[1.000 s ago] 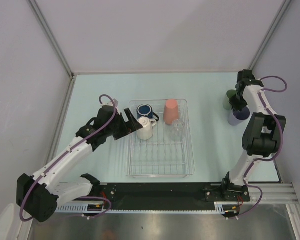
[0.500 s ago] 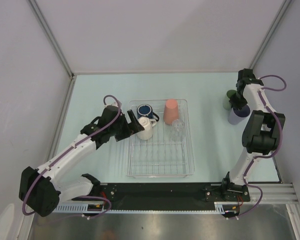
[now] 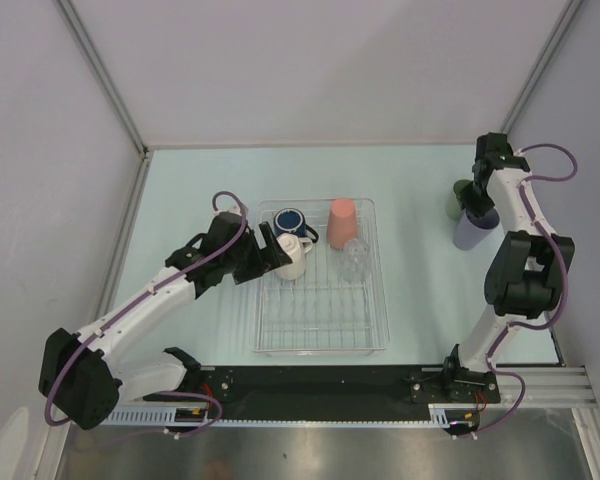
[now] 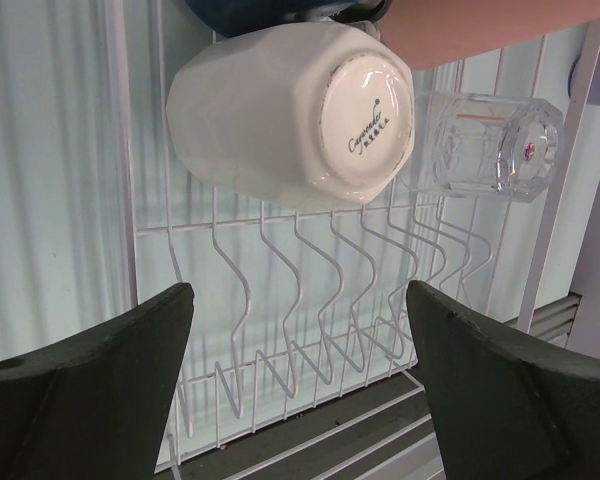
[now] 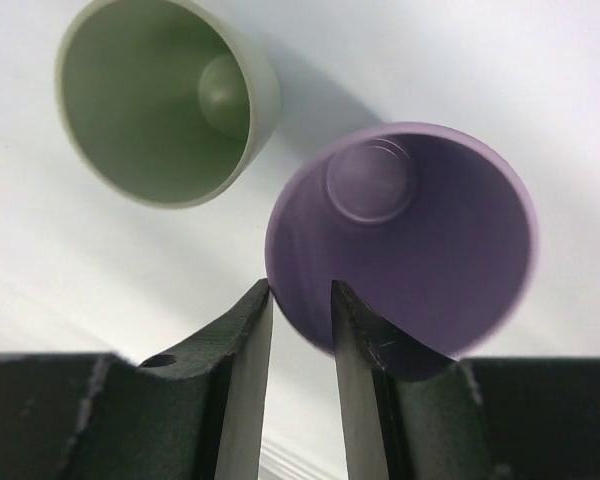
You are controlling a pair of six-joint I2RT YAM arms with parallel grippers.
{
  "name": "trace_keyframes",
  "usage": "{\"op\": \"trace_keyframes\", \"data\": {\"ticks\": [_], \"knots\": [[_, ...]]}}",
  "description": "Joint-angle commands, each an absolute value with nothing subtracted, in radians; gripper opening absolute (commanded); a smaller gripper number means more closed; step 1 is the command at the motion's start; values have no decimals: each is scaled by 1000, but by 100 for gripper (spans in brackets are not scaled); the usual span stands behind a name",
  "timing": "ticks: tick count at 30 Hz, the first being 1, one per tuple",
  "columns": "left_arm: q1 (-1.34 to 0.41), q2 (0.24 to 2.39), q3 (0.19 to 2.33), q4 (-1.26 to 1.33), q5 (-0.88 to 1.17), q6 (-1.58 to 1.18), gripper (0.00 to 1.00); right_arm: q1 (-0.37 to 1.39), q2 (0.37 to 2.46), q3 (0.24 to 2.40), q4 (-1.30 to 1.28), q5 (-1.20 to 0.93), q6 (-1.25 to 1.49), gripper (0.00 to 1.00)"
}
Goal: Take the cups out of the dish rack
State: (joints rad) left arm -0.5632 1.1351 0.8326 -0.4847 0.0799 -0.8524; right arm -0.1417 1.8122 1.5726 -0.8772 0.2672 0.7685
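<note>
The dish rack [image 3: 320, 345] holds a cream-white mug [image 3: 292, 258] upside down, a dark blue mug [image 3: 290, 221], a salmon tumbler [image 3: 342, 222] and a clear glass [image 3: 354, 260]. My left gripper [image 3: 270, 250] is wide open just left of the cream mug; in the left wrist view the mug's base [image 4: 290, 125] lies ahead of the gripper [image 4: 300, 380], with the glass [image 4: 485, 145] to its right. The sage green cup [image 3: 460, 198] and lavender cup [image 3: 475, 230] stand upright on the table at right. My right gripper [image 5: 300, 295] is narrowly open over the lavender cup's near rim [image 5: 410, 230].
The rack's wire grid [image 4: 310, 300] fills the space under my left fingers. The green cup [image 5: 160, 100] stands close beside the lavender one. Grey walls enclose the table on the left, back and right. The black base rail runs along the near edge.
My left gripper has barely moved, still beside the cream mug. My right gripper has lifted slightly away from the lavender cup, which stays standing on the table.
</note>
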Motion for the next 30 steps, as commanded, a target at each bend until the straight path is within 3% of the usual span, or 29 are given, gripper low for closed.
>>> {"op": "trace_keyframes", "data": {"ticks": [1, 13, 17, 21, 24, 30], "knots": [[-572, 1117, 876, -482, 60, -834, 92, -135, 1717, 1601, -911, 296, 756, 35], [-586, 1114, 887, -483, 43, -834, 92, -112, 1576, 1644, -960, 290, 746, 36], [-588, 1108, 916, -491, 2, -769, 93, -25, 1349, 1464, -739, 151, 666, 36], [-586, 1130, 995, -492, -136, -651, 95, 181, 1100, 1246, -459, 100, 595, 56], [-588, 1169, 1050, -499, -222, -589, 96, 322, 1042, 1189, -460, 139, 604, 65], [-644, 1317, 1279, -552, -299, -508, 99, 559, 991, 1072, -413, 357, 604, 69]]}}
